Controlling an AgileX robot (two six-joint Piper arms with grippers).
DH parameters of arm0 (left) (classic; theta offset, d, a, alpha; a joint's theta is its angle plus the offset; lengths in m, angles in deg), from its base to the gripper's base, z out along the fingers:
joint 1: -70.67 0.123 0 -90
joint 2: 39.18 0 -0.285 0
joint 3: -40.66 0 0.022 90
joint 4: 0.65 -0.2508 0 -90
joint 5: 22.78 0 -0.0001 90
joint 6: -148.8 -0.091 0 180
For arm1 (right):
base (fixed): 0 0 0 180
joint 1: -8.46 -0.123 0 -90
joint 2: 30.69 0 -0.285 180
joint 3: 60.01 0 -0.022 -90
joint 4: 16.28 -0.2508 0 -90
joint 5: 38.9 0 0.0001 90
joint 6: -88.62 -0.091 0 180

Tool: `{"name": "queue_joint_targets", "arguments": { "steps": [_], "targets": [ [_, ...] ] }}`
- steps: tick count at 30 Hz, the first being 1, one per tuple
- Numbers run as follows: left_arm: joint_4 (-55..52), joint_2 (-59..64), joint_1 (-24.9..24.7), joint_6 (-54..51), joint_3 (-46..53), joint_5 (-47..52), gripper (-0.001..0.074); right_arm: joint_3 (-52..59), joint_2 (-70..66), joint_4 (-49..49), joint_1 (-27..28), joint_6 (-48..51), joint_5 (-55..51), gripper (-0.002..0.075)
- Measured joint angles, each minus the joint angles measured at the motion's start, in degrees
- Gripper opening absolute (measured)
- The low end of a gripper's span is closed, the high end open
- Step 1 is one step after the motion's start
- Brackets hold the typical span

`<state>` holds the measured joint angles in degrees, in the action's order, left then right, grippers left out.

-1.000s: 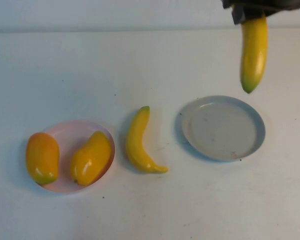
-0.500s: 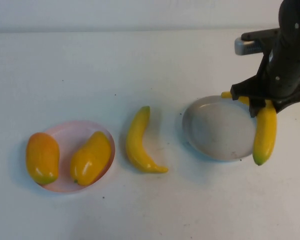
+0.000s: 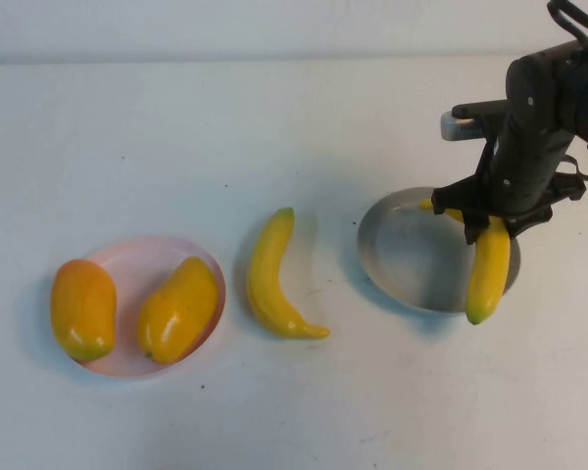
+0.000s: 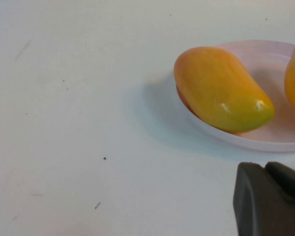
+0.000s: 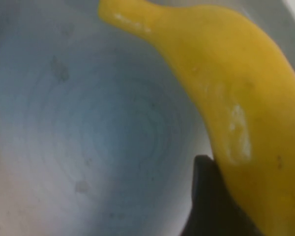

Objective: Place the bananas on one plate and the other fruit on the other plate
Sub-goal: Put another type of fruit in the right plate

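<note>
My right gripper is shut on one banana and holds it low over the right side of the grey-blue plate. In the right wrist view the banana lies across the plate, with one dark finger against it. The second banana lies on the table between the plates. Two mango-like fruits rest on the pink plate at the left. The left wrist view shows two mangoes, one cut off by the right edge, on the pink plate beyond my left gripper.
The white table carries nothing else. The pink plate sits near the front left, the grey-blue plate at the centre right. The back wall edge runs along the top of the high view.
My right gripper has come down from the far right with the banana and moved left, so that the banana now hangs low over the grey-blue plate's right side.
</note>
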<state>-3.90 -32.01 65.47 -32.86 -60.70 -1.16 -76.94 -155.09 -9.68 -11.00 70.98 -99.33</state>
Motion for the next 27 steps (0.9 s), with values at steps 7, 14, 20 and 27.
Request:
{"name": "queue_joint_targets", "arguments": {
  "steps": [7,14,20,27],
  "targets": [
    [0.0,0.0,0.0,0.0,0.0,0.0,-0.0001,-0.3,-0.1,0.0,0.0,1.1,3.5,0.0339],
    [0.0,0.0,0.0,0.0,0.0,0.0,-0.0001,-0.4,-0.1,0.5,0.0,2.3,3.6,0.0400],
    [0.0,0.0,0.0,0.0,0.0,0.0,-0.0001,-2.9,-0.1,-1.7,0.0,2.5,-1.2,0.0403],
    [0.0,0.0,0.0,0.0,0.0,0.0,-0.0001,-9.7,-0.1,-10.8,-2.7,5.9,-7.8,0.0403]
  ]
}}
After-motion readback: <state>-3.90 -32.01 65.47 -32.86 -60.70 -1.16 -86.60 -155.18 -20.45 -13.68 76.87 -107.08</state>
